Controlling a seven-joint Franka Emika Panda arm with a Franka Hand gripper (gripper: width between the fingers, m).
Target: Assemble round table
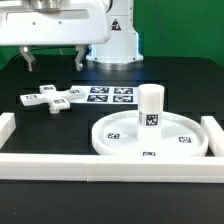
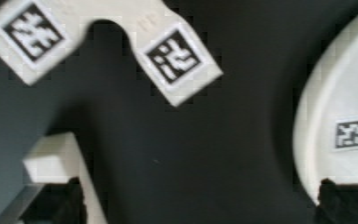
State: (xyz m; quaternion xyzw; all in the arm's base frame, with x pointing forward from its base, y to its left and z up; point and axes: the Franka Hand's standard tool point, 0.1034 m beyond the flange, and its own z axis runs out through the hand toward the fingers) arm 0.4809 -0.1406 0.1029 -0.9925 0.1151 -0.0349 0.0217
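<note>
The white cross-shaped base (image 1: 52,99) lies flat on the black table at the exterior view's left. The large rimmed round disc (image 1: 150,138) lies at the front right, and the short cylinder leg (image 1: 150,107) stands upright on its middle. My gripper (image 1: 53,60) hangs open and empty above the base, well clear of it. In the wrist view, two tagged arms of the base (image 2: 172,55) show ahead of the gripper (image 2: 197,205), with the disc's rim (image 2: 345,110) off to one side. Only black table lies between the fingers (image 2: 51,180).
The marker board (image 1: 112,95) lies flat behind the disc, next to the base. Long white border bars run along the front (image 1: 100,165), the left (image 1: 5,130) and the right (image 1: 212,135) of the work area. The robot's white pedestal (image 1: 118,40) stands at the back.
</note>
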